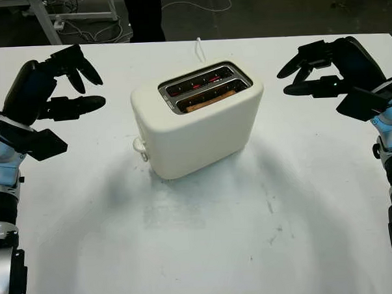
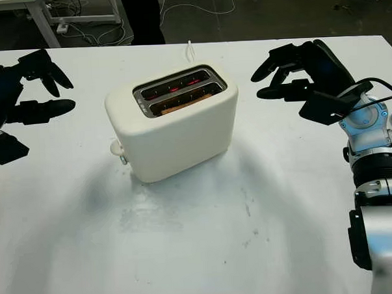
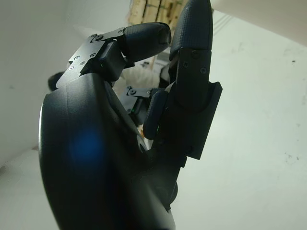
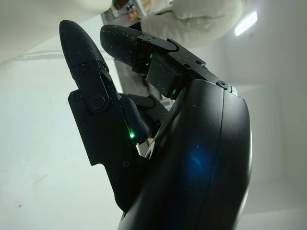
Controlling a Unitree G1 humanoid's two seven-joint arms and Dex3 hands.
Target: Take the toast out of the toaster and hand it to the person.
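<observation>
White table (image 1: 207, 250) carries a toaster (image 1: 198, 121), what looks like toast (image 1: 210, 101) in its near slot; left hand (image 1: 66, 87) and right hand (image 1: 316, 70) flank it, open, holding nothing.

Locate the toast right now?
The toast sits in the near slot of the cream toaster at the table's centre, between the left robot hand and right robot hand.
</observation>
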